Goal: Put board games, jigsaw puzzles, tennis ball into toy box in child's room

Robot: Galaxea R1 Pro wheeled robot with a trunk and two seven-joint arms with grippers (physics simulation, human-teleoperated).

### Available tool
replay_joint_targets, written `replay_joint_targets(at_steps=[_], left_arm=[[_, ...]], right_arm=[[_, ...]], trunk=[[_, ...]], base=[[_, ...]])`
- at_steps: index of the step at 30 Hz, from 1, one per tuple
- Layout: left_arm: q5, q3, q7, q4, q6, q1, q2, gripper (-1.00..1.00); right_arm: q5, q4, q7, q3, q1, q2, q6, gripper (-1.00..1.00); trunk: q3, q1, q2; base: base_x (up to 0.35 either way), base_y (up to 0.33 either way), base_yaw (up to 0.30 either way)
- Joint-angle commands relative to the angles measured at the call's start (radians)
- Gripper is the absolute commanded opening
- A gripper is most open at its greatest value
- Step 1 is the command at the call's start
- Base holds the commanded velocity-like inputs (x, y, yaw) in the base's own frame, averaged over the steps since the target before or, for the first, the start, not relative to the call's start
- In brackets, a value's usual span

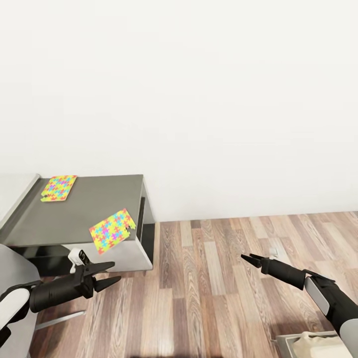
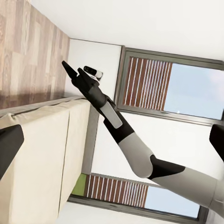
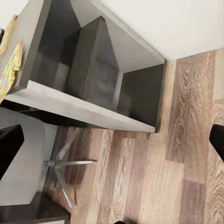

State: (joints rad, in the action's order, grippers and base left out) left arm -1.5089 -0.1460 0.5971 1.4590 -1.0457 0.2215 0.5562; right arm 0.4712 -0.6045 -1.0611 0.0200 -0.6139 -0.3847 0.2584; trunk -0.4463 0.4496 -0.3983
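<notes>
Puzzles: one jigsaw puzzle (image 1: 112, 230) overhangs the table's (image 1: 94, 196) front right edge; another jigsaw puzzle (image 1: 58, 187) lies near its far left corner.
Handling: judged thin, light, stiff; pinch the overhanging edge.
Left gripper (image 1: 104, 275): released, empty.
Right gripper (image 1: 250, 259): open, empty.

Bright even light, soft faint shadows, sharp renders
</notes>
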Motion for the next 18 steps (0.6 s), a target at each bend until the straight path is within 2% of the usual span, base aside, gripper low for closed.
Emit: replay_joint_targets(at_steps=[1,7,18], left_arm=[[0.003,-0.001,0.006,-0.001,-0.002,0.001,0.001,1.0],[0.003,-0.001,0.005,-0.002,-0.002,0.001,0.001,1.0],[0.003,-0.005,0.004,-0.001,-0.002,0.001,-0.002,1.0]], right_arm=[[0.009,0.0,-0.002,0.002,0.0,-0.001,0.01,1.0],[0.009,0.0,-0.002,0.002,-0.001,0.0,0.01,1.0],[0.009,0.0,-0.002,0.002,-0.001,0.001,0.009,1.0]], trunk=[[0.0,0.0,-0.002],[0.01,0.0,-0.002],[0.029,0.0,-0.002]], base=[[-0.141,-0.128,0.0],[-0.087,-0.081,0.0],[-0.009,-0.008,0.042]])
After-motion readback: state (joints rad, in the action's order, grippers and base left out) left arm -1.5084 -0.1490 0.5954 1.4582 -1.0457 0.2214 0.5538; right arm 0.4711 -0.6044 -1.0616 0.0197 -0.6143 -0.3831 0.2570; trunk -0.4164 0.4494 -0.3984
